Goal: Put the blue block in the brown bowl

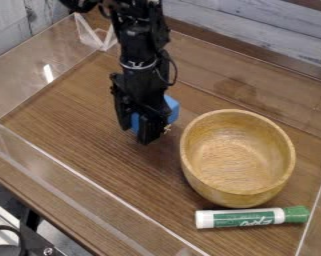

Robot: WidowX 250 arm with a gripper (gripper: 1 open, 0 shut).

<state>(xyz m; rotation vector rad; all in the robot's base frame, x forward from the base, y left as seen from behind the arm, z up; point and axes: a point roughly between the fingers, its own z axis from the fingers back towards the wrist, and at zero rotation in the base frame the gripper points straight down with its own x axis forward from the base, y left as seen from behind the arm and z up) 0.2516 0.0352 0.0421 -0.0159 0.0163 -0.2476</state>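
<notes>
Gripper (148,130) pinching blue block (167,108), apparently clear of table | brown bowl (238,156) right, empty | I must carry, release; marker (252,216) near.

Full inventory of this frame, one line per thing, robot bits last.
blue block: 1, bright blue, in the gripper, left of the bowl
bowl: 1, light-brown wood, right of centre on the table, nothing in it
marker: 1, green and white, lying flat in front of the bowl
table: 1, dark wood grain, with clear walls round the edge
arm: 1, black, coming down from the top
gripper: 1, black, pointing down, shut on the block
</notes>
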